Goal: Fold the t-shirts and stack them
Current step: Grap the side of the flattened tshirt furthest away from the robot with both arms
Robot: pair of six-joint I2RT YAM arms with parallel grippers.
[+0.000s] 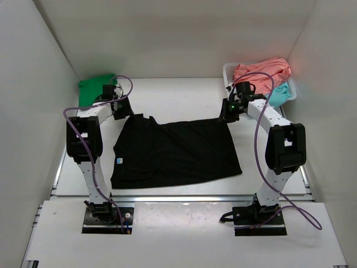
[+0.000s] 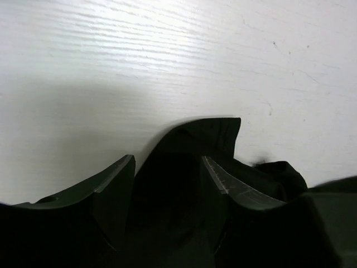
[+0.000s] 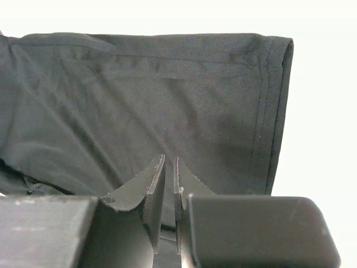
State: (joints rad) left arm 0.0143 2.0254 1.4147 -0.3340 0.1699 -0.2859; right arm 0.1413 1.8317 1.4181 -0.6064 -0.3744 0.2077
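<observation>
Black t-shirt (image 1: 173, 153): spread flat on the table (image 1: 184, 95), between both arms.
Left gripper (image 2: 167, 162): arm bent low at the shirt's far left corner, jaws parted around a raised fold; grip unclear.
Right gripper (image 3: 170, 160): arm stretched forward, pinched closed above the shirt's far right corner.
Green t-shirt (image 1: 92, 89): beyond the black shirt's far left corner.

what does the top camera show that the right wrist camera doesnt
Only the top view: the green shirt at the back left, the white basket at the back right holding the pink shirt and the teal shirt, and the left arm. Only the right wrist view: the stitched hem up close, with the fingers nearly closed above the cloth. Both: the black shirt and the right gripper at its far right corner.
</observation>
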